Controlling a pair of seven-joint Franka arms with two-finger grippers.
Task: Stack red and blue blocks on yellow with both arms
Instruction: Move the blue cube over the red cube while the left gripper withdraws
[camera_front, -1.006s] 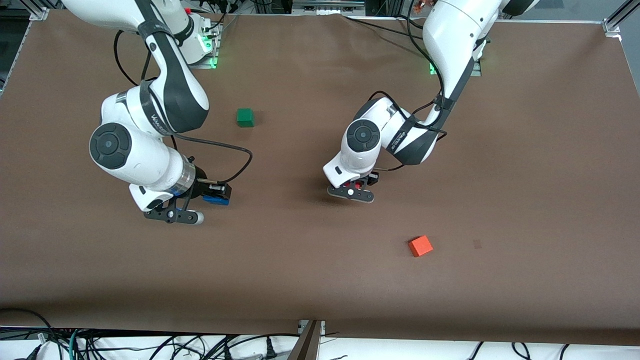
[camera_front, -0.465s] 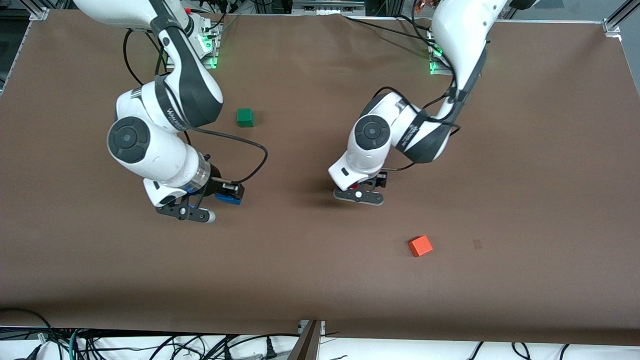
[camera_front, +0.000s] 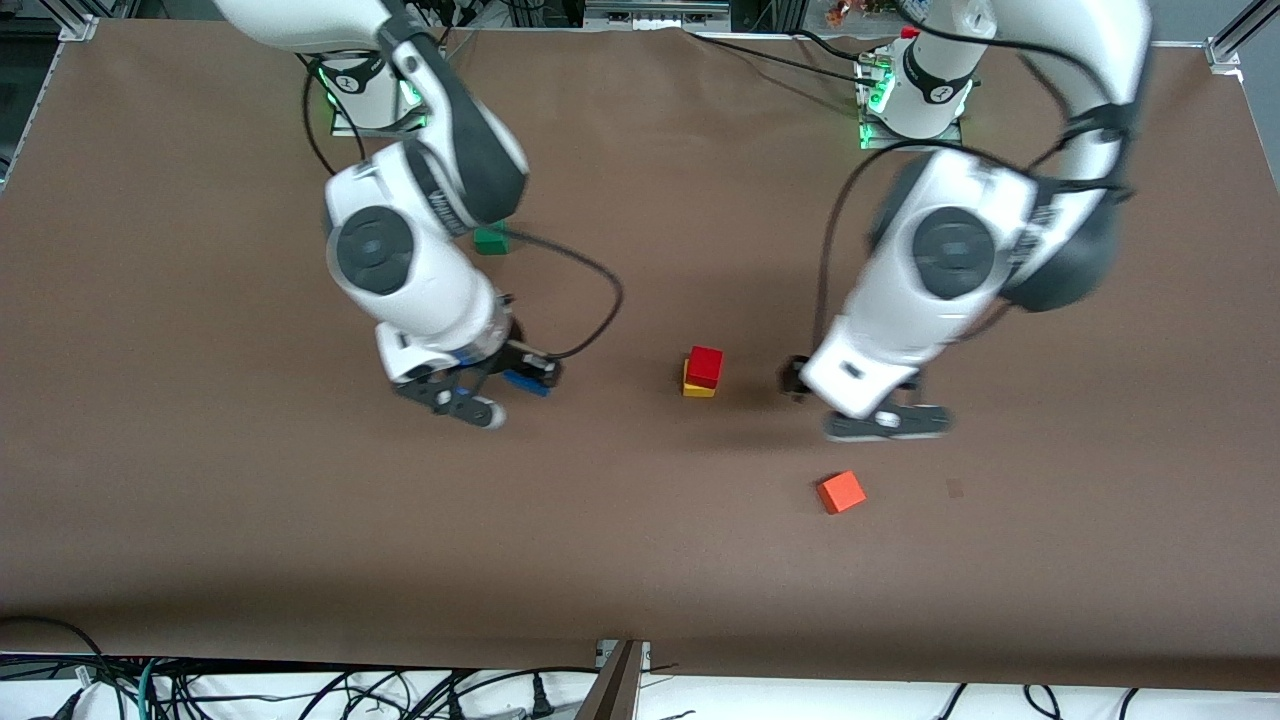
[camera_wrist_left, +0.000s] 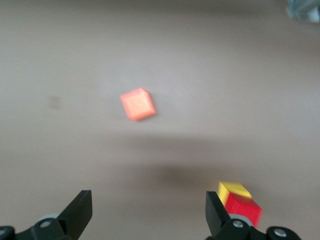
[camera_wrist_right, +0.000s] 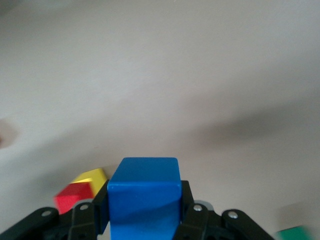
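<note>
Fingers (camera_wrist_right: 187, 210) around plain solid-blue cube (camera_wrist_right: 144, 197).

red cube (camera_front: 705, 366) atop yellow cube (camera_front: 696, 388)

White arms (camera_front: 420, 270), grey joints, black cables.

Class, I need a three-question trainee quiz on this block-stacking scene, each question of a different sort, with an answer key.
1. True or false: the small matte deep red cube rests on the small matte yellow cube.
2. Which end effector grips the small solid blue cube? A) left end effector B) right end effector
3. Fill in: the lighter orange-red cube lies ____ to the front camera than the small green cube.

Key: 1 true; 2 B; 3 nearer.
</note>
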